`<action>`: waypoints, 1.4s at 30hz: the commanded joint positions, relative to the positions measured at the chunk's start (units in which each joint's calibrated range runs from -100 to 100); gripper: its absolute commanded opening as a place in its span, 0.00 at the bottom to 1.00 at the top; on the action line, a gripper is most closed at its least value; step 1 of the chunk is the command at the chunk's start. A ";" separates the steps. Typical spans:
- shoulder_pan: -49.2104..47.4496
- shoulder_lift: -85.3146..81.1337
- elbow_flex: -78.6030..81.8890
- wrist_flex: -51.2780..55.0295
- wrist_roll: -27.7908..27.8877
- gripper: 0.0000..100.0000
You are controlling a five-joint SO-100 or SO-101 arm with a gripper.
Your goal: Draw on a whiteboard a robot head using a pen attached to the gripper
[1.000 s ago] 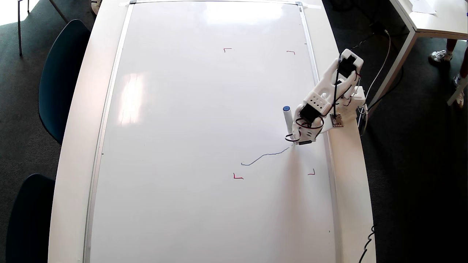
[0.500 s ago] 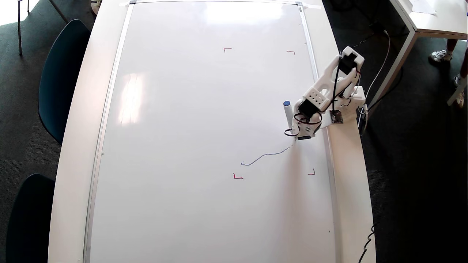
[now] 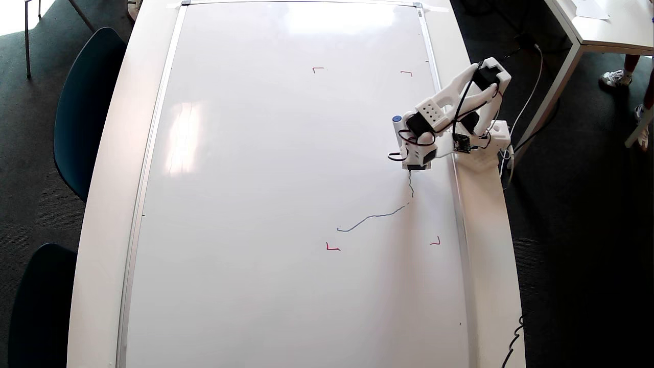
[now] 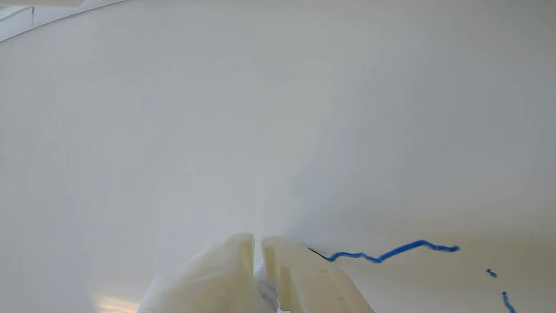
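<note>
The whiteboard covers most of the table. My gripper points down at it near its right edge. The pen shows by its blue cap end along the gripper's side; its dark tip peeks out beside one finger and meets the board. The fingers stand nearly together with a thin gap, nothing clearly between them. Of the robot head only a wobbly blue line shows, running from the lower left up to the pen tip; it also shows in the wrist view.
Four red corner marks frame the drawing area. The arm's base sits on the white table rim at right, with cables trailing off. Dark chairs stand left of the table.
</note>
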 commanded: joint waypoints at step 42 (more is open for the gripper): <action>44.77 -7.04 6.21 -9.04 19.29 0.01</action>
